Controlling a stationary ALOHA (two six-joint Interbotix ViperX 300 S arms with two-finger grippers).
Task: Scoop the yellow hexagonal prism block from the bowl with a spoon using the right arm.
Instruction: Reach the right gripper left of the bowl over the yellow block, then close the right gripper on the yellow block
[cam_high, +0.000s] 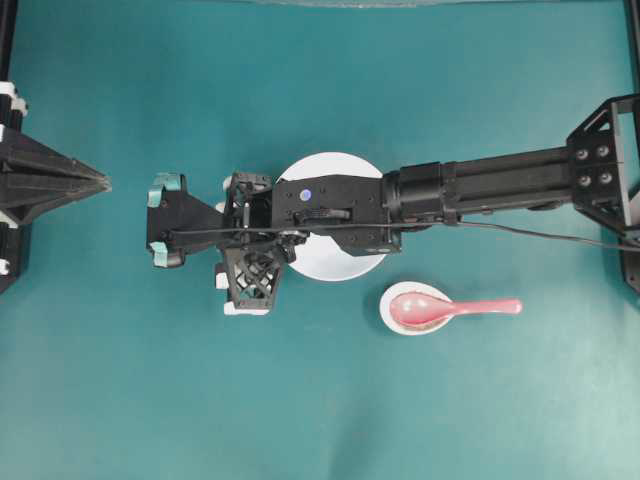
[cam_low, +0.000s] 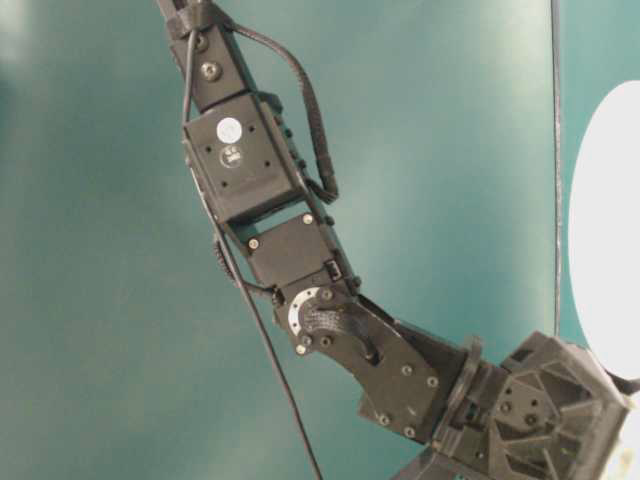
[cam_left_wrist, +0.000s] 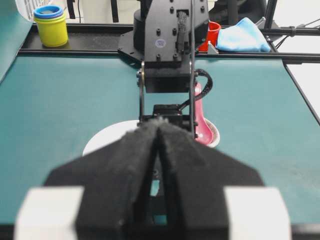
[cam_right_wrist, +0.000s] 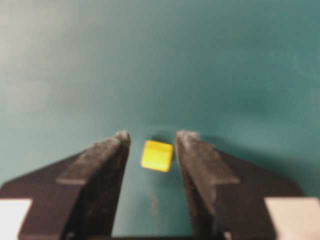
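The yellow hexagonal prism block (cam_right_wrist: 157, 155) lies on the teal table, not in the bowl, between the fingers of my right gripper (cam_right_wrist: 152, 137). The jaws are open, with a gap on each side of the block. Overhead, the right arm stretches leftward over the white bowl (cam_high: 330, 266) and hides most of it. My right gripper (cam_high: 160, 221) is left of the bowl, and the block is hidden beneath it. The pink-red spoon (cam_high: 455, 308) rests with its scoop in a small dish (cam_high: 405, 322), right of the bowl. My left gripper (cam_high: 104, 183) is shut and empty at the left edge.
The left wrist view shows stacked yellow and blue cups (cam_left_wrist: 50, 24), a red cup (cam_left_wrist: 214, 31) and a blue cloth (cam_left_wrist: 244, 36) behind the table's far rail. A cable (cam_high: 540, 236) trails along the right arm.
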